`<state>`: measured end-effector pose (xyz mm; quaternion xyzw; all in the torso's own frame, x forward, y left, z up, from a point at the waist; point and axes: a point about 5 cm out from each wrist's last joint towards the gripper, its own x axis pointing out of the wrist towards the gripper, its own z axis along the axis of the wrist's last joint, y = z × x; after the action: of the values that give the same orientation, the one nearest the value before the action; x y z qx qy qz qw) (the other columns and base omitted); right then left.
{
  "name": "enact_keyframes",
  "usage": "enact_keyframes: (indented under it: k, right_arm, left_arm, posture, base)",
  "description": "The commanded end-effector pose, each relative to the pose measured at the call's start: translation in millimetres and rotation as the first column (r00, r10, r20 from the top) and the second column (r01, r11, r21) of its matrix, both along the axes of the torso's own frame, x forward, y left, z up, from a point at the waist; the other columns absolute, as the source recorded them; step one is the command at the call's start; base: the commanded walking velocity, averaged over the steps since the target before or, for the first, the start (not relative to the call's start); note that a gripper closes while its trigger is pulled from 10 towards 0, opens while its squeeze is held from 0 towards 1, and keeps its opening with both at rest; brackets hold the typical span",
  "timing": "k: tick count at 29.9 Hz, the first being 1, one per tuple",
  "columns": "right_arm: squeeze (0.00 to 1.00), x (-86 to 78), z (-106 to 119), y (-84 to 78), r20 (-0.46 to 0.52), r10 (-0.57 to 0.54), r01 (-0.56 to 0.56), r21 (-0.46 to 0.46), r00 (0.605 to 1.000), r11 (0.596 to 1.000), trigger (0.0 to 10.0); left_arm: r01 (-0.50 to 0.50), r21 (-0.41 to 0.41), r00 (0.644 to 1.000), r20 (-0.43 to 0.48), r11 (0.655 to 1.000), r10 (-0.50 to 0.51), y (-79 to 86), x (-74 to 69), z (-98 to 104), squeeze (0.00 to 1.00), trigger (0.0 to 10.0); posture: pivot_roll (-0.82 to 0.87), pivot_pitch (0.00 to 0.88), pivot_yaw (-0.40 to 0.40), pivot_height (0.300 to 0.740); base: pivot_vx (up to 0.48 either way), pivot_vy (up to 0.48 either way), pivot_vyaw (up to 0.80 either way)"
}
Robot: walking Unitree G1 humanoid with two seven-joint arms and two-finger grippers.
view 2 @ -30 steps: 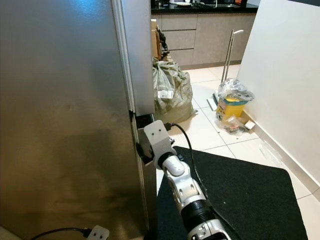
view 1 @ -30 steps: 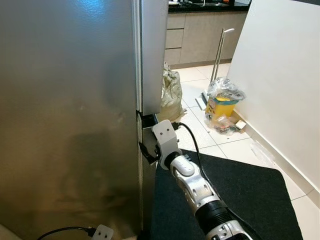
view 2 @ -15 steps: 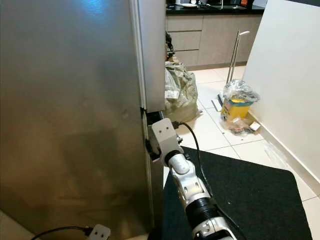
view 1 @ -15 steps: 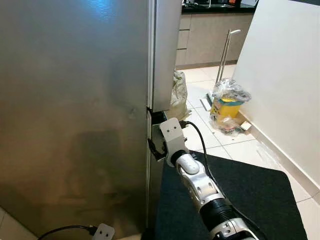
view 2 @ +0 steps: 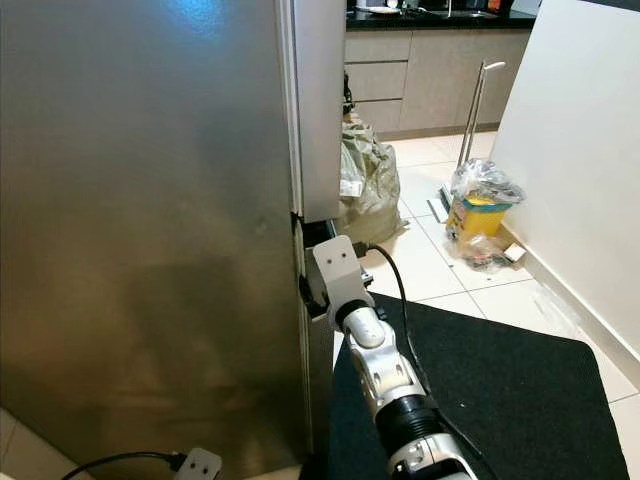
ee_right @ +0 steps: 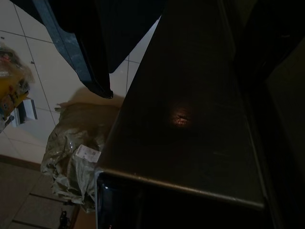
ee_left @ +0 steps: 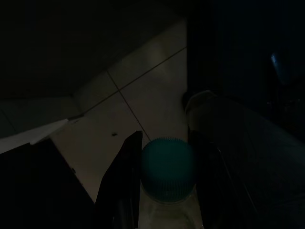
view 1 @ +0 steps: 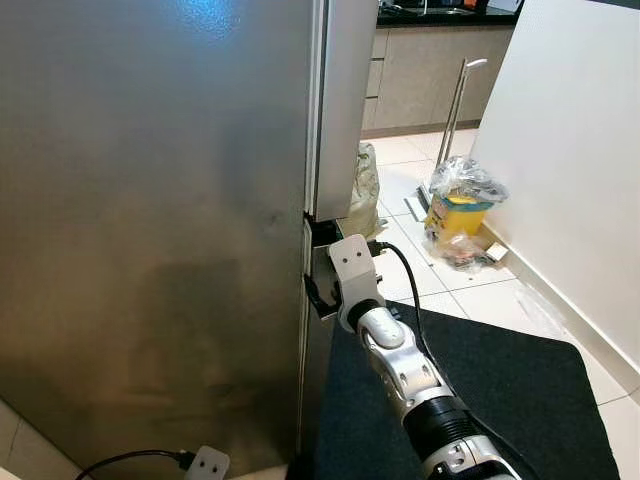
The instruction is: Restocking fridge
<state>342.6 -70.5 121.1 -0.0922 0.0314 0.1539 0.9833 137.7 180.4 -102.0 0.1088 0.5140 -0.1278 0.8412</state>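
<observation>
The right tool (view 1: pixel 318 298) hooks the fridge door (view 1: pixel 160 230) edge at the seam, fingers mostly hidden, so I cannot tell their spread. In the dark left wrist view, the left tool (ee_left: pixel 159 181) is clamped on a teal-capped bottle (ee_left: pixel 167 169). No writing is readable.

- Black floor mat (view 1: pixel 520 390) on pale tiles
- Crumpled plastic sack (view 2: pixel 368 180) beside the cabinets
- Yellow bin (view 1: pixel 448 210), bagged, near the white wall (view 1: pixel 570 150)

The right arm (view 1: pixel 405 365) is silver with a black cuff, a white wrist block and a black cable (view 1: pixel 400 290).
</observation>
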Motion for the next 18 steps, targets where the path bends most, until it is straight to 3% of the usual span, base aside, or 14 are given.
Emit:
enact_keyframes:
  k: [1, 18]
  right_arm:
    - [0.0, 10.4, 6, -37.1, 0.027, -0.192, 0.192, -0.004, 0.981, 0.981, 10.0]
    - [0.0, 13.0, 6, -51.5, 0.037, -0.256, 0.257, -0.026, 0.966, 0.966, 10.0]
  left_arm:
    - [0.004, -0.008, 0.995, -0.101, 1.0, -0.005, -2.7, -24.3, -9, 0.0, 10.0]
    - [0.007, -0.008, 0.995, -0.102, 1.0, -0.008, -2.7, -24.6, -9, 0.0, 10.0]
  posture:
    - [-0.04, 0.035, -0.018, 0.74]
    - [-0.04, 0.037, -0.016, 0.74]
  base:
    - [0.0, 0.0, 0.0]
    - [0.0, 0.0, 0.0]
